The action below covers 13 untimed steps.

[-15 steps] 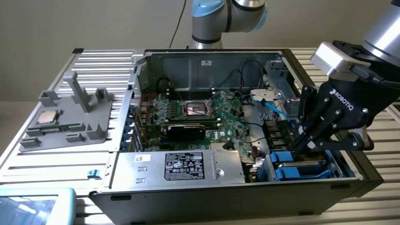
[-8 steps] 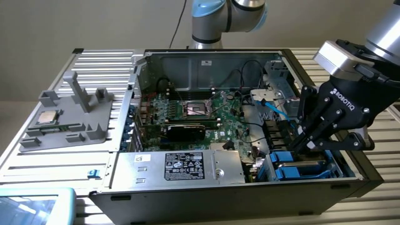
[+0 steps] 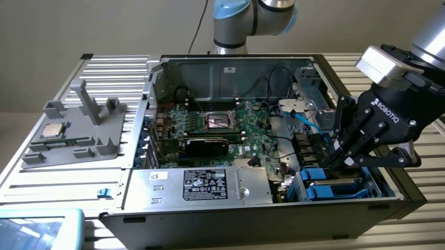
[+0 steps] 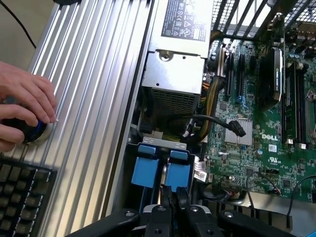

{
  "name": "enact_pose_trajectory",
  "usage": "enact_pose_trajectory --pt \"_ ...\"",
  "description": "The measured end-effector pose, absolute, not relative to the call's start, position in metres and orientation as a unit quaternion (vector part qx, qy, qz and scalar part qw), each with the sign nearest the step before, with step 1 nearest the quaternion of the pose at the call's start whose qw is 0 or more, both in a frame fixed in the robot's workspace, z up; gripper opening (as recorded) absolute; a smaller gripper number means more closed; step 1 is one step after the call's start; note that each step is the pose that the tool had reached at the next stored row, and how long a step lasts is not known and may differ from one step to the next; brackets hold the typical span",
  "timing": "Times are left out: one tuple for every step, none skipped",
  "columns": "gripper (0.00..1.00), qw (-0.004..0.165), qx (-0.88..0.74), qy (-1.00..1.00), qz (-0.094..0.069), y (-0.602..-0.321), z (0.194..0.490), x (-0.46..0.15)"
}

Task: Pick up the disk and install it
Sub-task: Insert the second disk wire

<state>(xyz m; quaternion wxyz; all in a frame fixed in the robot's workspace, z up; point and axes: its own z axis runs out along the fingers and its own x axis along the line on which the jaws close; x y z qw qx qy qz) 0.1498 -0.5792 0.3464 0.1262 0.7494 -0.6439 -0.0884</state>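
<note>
Sitting at the exterior view's left, a grey holder (image 3: 76, 133) carries a small silver chip (image 3: 53, 129), with the open computer case (image 3: 230, 73) beside it. Over at the right, the gripper (image 3: 345, 156) has its fingers pinched nearly together above the bay, where the disk (image 4: 176, 169) sits slotted beside 1 more blue carrier (image 4: 146, 164).

Two blue carriers (image 4: 146, 165) (image 4: 177, 170), one power supply (image 3: 201, 185), one claw (image 4: 174, 193).

blue carriers (image 4: 162, 167), motherboard (image 4: 261, 123), hand (image 4: 22, 106)
</note>
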Motion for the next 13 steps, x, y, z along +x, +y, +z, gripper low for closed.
enact_pose_trajectory --pt "0.15 0.127 0.75 -0.643 -0.089 -0.5791 0.3463 0.15" --pt "0.15 0.129 0.751 -0.642 -0.091 -0.579 0.3461 0.1503" --pt "0.15 0.13 0.751 -0.641 -0.092 -0.5787 0.3458 0.1505" --pt "0.15 0.131 0.751 -0.64 -0.093 -0.5782 0.3454 0.1506" --pt "0.15 0.131 0.752 -0.639 -0.093 -0.5779 0.3451 0.1508" --pt "0.15 0.131 0.753 -0.638 -0.093 -0.5778 0.3448 0.1513" --pt "0.15 0.131 0.754 -0.637 -0.093 -0.5775 0.3445 0.1519" --pt "0.15 0.132 0.755 -0.636 -0.093 -0.5772 0.3442 0.1526" --pt "0.15 0.132 0.755 -0.635 -0.093 -0.5765 0.3435 0.1531" --pt "0.15 0.132 0.756 -0.635 -0.093 -0.5757 0.3429 0.1534" --pt "0.15 0.133 0.756 -0.634 -0.094 -0.575 0.3422 0.1535" --pt "0.15 0.134 0.756 -0.634 -0.095 -0.5745 0.3414 0.1536" --pt "0.15 0.135 0.756 -0.633 -0.096 -0.5739 0.3406 0.1537"
